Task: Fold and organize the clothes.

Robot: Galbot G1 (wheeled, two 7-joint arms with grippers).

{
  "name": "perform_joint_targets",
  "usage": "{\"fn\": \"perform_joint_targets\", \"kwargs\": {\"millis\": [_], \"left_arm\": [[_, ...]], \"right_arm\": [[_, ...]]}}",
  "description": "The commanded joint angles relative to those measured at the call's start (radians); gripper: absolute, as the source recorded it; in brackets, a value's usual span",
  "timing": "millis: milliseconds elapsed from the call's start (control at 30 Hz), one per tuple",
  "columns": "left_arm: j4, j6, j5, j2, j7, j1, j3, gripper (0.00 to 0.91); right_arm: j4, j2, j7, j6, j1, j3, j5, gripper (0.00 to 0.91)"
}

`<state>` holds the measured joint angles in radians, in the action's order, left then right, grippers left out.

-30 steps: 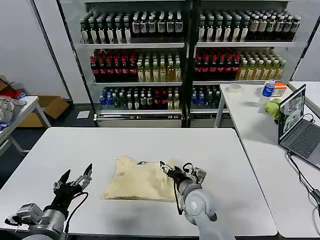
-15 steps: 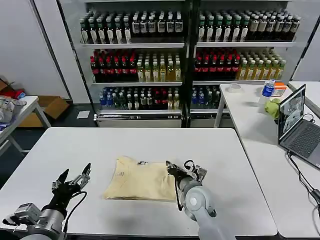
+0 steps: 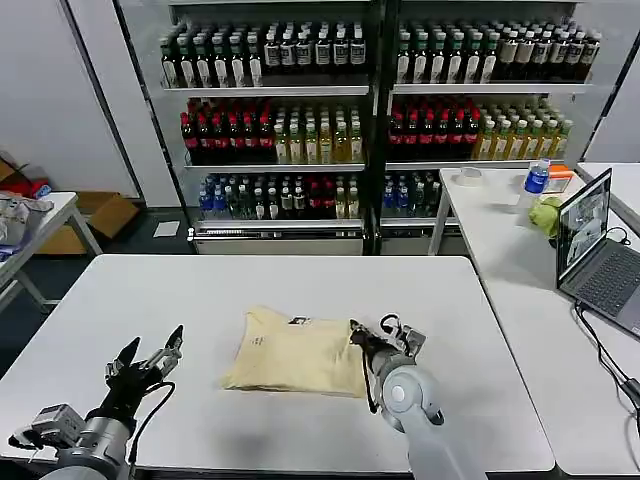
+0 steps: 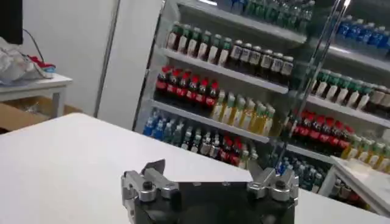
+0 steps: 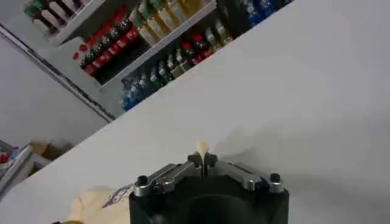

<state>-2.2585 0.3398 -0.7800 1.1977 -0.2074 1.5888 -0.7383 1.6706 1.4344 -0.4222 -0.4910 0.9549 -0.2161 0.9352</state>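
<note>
The clothes are one pale cream-yellow T-shirt, folded into a rough rectangle in the middle of the white table, label side up. My right gripper is at the shirt's right edge, low on the table, shut on a pinch of the fabric. In the right wrist view a small tip of cream cloth sticks out between the closed fingers of that gripper, and more of the shirt lies beside the wrist. My left gripper hovers open near the front left, apart from the shirt; its fingers spread wide over bare table.
Shelves of bottles stand behind the table. A second white table on the right carries a laptop, a bottle and a green object. A small table and cardboard boxes sit at the far left.
My right gripper has slid to the right along the table, pulling the T-shirt with it. The left gripper has stayed in place, open.
</note>
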Motion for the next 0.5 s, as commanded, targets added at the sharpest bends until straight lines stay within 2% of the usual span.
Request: {"fn": "perform_joint_targets", "kwargs": {"millis": [33, 133, 167, 200, 267, 300, 333, 467, 500], "left_arm": [[0.002, 0.001, 0.0, -0.002, 0.0, -0.004, 0.006, 0.907], [0.004, 0.001, 0.0, -0.003, 0.0, -0.005, 0.01, 0.907], [0.005, 0.001, 0.0, -0.004, 0.0, -0.005, 0.011, 0.907], [0.005, 0.001, 0.0, -0.004, 0.0, -0.006, 0.013, 0.907], [0.005, 0.001, 0.0, -0.005, 0.001, -0.006, 0.015, 0.907], [0.005, 0.001, 0.0, -0.006, 0.0, -0.007, 0.018, 0.907], [0.005, 0.001, 0.0, -0.006, 0.0, -0.008, 0.019, 0.907], [0.004, 0.001, 0.003, -0.011, 0.0, -0.011, 0.026, 0.907], [0.005, 0.002, 0.011, -0.014, -0.001, -0.012, 0.028, 0.907]], "right_arm": [[-0.034, -0.018, 0.022, -0.008, -0.039, -0.009, -0.029, 0.0], [-0.046, -0.022, 0.044, -0.011, -0.054, -0.008, -0.064, 0.0], [-0.046, -0.023, 0.047, -0.012, -0.054, -0.008, -0.071, 0.121], [-0.043, -0.032, 0.084, -0.008, -0.055, -0.003, -0.122, 0.907], [-0.039, -0.042, 0.11, 0.005, -0.051, 0.005, -0.17, 0.907], [-0.038, -0.048, 0.138, 0.025, -0.048, 0.012, -0.241, 0.907], [-0.035, -0.054, 0.152, 0.045, -0.043, 0.017, -0.268, 0.907], [0.016, -0.1, 0.184, 0.167, 0.014, 0.032, -0.499, 0.907], [0.038, -0.118, 0.186, 0.205, 0.047, 0.033, -0.589, 0.907]]}}
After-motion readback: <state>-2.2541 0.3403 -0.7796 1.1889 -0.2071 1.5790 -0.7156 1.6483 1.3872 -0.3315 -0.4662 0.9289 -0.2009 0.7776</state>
